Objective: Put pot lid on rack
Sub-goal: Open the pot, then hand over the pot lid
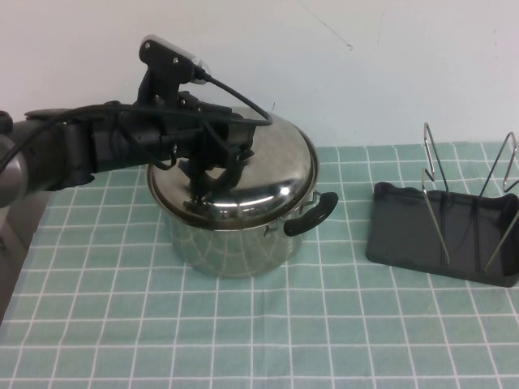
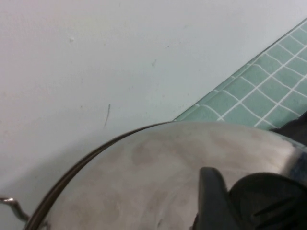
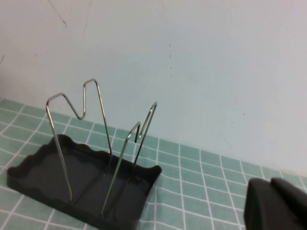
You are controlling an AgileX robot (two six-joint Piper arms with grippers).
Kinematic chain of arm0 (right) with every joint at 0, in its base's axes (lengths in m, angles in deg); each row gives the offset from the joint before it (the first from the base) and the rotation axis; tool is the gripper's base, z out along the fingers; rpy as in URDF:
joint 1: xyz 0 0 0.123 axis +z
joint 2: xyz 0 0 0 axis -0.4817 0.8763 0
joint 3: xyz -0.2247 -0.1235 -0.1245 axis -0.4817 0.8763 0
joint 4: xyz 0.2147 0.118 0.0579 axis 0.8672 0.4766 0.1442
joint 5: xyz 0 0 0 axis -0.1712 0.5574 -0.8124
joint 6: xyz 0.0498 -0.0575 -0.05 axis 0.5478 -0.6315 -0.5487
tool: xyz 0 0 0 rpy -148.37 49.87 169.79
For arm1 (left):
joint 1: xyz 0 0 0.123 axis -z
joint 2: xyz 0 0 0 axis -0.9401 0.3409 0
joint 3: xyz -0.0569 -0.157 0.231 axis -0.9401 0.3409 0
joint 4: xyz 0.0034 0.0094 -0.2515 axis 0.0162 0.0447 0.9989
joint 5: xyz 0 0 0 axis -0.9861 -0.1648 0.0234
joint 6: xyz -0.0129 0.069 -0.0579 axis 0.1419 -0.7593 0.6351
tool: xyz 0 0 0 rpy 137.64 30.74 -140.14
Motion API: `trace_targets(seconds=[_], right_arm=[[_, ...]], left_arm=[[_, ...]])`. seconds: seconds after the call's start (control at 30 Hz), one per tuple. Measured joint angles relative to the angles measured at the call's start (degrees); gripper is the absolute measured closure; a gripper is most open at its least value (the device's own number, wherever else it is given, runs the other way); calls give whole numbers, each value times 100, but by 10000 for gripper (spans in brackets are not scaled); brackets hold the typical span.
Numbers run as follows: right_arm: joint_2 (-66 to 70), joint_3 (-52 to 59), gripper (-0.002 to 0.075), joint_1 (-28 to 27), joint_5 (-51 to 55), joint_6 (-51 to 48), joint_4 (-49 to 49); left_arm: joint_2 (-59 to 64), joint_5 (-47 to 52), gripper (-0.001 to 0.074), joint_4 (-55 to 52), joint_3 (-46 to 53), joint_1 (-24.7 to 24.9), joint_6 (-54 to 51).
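Observation:
The shiny domed pot lid (image 1: pixel 263 174) sits tilted over the steel pot (image 1: pixel 235 243) left of the table's centre. My left gripper (image 1: pixel 212 172) reaches down onto the lid's centre and is shut on its black knob (image 2: pixel 268 201). One finger (image 2: pixel 211 196) presses against the knob, with the lid's steel dome (image 2: pixel 158 182) behind it. The dark grey rack (image 1: pixel 442 231) with upright wire loops stands at the right, apart from the pot, and also shows in the right wrist view (image 3: pixel 43 172). My right gripper (image 3: pixel 274 205) is shut and empty, hovering near the rack and out of the high view.
The pot's black handle (image 1: pixel 312 217) sticks out toward the rack. A green checked cloth (image 1: pixel 268 332) covers the table. A white wall (image 1: pixel 365 65) runs close behind the pot and rack. The cloth between pot and rack is bare.

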Motion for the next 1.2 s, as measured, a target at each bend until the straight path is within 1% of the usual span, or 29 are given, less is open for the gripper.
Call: trace_targets(seconds=[0.03, 0.23, 0.43, 0.67, 0.73, 0.8, 0.9, 0.97, 1.07, 1.13, 1.2], right_arm=[[0, 0, 729, 0, 0, 0, 0], [0, 0, 729, 0, 9, 0, 0], [0, 0, 729, 0, -55, -107, 0], [0, -3, 729, 0, -485, -144, -1], [0, -79, 729, 0, -638, -94, 176], [0, -247, 729, 0, -650, 19, 584], [0, -631, 729, 0, -372, 49, 1603], [0, -915, 729, 0, -25, -120, 2319], [0, -1243, 729, 0, 730, -989, 3830], [0, -1328, 729, 0, 1164, -2010, 5342], [0, -1338, 727, 0, 1512, -2968, 6860]], left_arm=[[3, -15, 412, 13, 0, 0, -11], [24, 48, 406, 22, 0, 0, -11], [-5, 382, 406, -64, 0, -10, -67], [-749, 614, 406, -133, 0, 1, -555], [-1043, 722, 406, -133, 0, 1, -620], [-1336, 1053, 406, -133, 0, 1, -657], [-1661, 1816, 406, -140, 0, 1, -675], [-1808, 2386, 406, -154, 0, 1, -684], [-1886, 3132, 406, -238, -69, 38, -393], [-1891, 3420, 406, -256, -137, 173, -41], [-1891, 3490, 406, -279, -200, 438, 233]])
